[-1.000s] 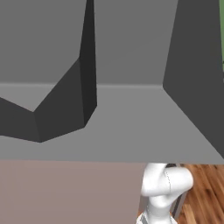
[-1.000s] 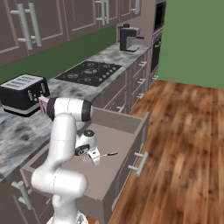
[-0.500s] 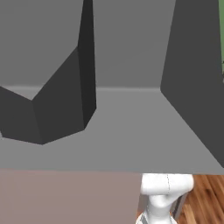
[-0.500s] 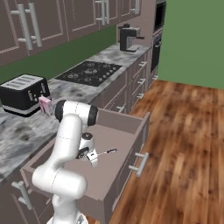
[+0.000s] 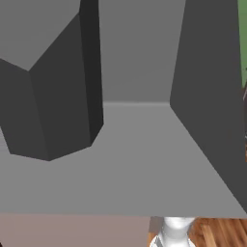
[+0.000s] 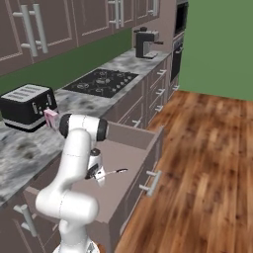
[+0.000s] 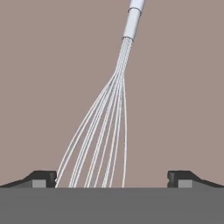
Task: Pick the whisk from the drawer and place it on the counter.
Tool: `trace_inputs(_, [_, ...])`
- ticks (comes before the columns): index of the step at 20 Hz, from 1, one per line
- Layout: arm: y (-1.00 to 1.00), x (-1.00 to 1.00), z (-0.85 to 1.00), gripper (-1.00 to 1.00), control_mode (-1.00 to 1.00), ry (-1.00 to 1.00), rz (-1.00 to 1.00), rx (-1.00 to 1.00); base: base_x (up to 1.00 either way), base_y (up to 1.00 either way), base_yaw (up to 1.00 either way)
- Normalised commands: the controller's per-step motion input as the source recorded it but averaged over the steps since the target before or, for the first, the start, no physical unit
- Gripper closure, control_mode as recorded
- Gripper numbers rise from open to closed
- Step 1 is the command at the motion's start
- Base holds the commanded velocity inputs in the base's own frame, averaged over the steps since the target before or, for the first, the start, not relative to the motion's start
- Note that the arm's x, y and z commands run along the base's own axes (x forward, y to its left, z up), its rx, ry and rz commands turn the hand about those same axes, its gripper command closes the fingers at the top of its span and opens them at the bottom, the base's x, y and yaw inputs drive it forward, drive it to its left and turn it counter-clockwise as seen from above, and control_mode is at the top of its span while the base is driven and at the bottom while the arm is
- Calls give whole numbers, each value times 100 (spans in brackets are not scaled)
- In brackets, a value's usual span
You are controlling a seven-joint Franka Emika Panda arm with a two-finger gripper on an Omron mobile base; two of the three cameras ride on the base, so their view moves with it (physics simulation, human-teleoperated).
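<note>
Left base view: plain grey surfaces close to the camera [image 5: 144, 173] take up most of the frame, with a dark angular block at the left. Below runs a strip of the drawer's mauve-brown front, and beside it, at the bottom edge, a white part of the arm rises over wood floor.

Right base view: the white arm rises from the lower left, bends at a dark-jointed elbow above the drawer [image 6: 148, 148] and folds steeply downward, so the gripper [image 6: 97, 173] hangs inside the open drawer, close over its floor. One whisk [image 6: 116, 171] lies on the drawer floor just beside the gripper, its handle pointing toward the drawer front. The counter [image 6: 29, 148] of marbled stone carries one black toaster [image 6: 27, 105], a small pink object [image 6: 50, 118] next to it, one black cooktop [image 6: 101, 82] set in it and one coffee machine [image 6: 144, 43] farther along.

Hand view: the two dark fingertips [image 7: 41, 179] stand wide apart at the bottom corners, gripping nothing. Between them spreads the wire head of the whisk [image 7: 109, 127], resting on the mauve-brown floor, its steel handle running to the top edge. The wires reach the nearer fingertip; contact is unclear.
</note>
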Motion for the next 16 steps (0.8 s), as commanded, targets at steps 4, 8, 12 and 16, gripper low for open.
trace_inputs(4, [16,23,-34,100,-100,0,0,0,0,0,0])
trace_inputs(8, [4,7,-22,100,-100,0,0,0,0,0,0])
trace_inputs(12, [-16,-3,-7,100,-100,0,0,0,0,0,0])
trace_inputs(16, [-40,-13,2,100,-100,-5,0,5,0,0,0])
